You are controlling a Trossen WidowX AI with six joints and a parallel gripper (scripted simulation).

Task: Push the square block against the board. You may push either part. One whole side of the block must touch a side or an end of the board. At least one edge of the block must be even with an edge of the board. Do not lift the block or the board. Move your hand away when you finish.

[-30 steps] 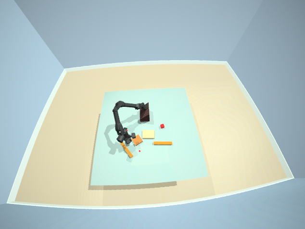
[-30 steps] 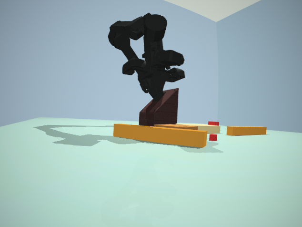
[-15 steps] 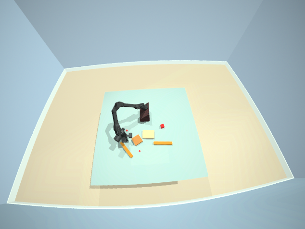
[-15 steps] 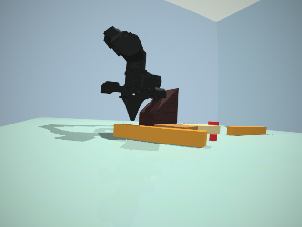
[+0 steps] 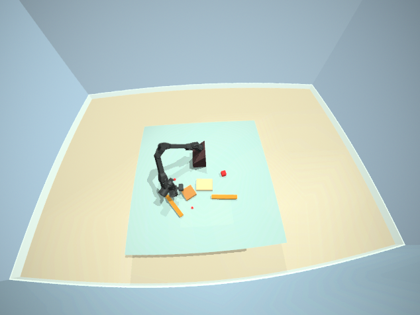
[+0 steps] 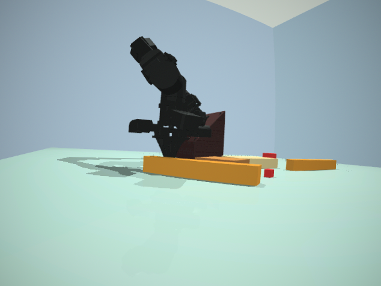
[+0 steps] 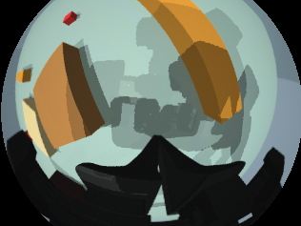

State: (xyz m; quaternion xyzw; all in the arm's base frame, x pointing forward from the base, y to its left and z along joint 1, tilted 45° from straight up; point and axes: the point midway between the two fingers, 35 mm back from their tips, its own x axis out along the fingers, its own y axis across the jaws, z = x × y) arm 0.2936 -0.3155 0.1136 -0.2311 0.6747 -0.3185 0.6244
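Note:
The square block [image 5: 189,192] [image 6: 221,158] [image 7: 54,101] is orange-brown and lies flat, turned at an angle. The pale yellow board [image 5: 204,184] [image 6: 267,161] [image 7: 37,128] lies flat on its right in the top view. The block's right corner is close to the board's lower left corner; no whole side meets the board, and I cannot tell if the corners touch. My gripper [image 5: 175,194] [image 6: 169,155] [image 7: 156,138] is shut and empty, low on the left of the block, between it and an orange bar. Its tips are partly hidden behind the bar in the exterior view.
The near orange bar [image 5: 175,206] [image 6: 201,170] [image 7: 190,44] lies left of the block. Another orange bar [image 5: 224,196] [image 6: 310,164] lies right of it. A red cube [image 5: 223,173] lies beyond the board. A tiny red cube [image 5: 191,207] [image 6: 268,172] lies nearer the front.

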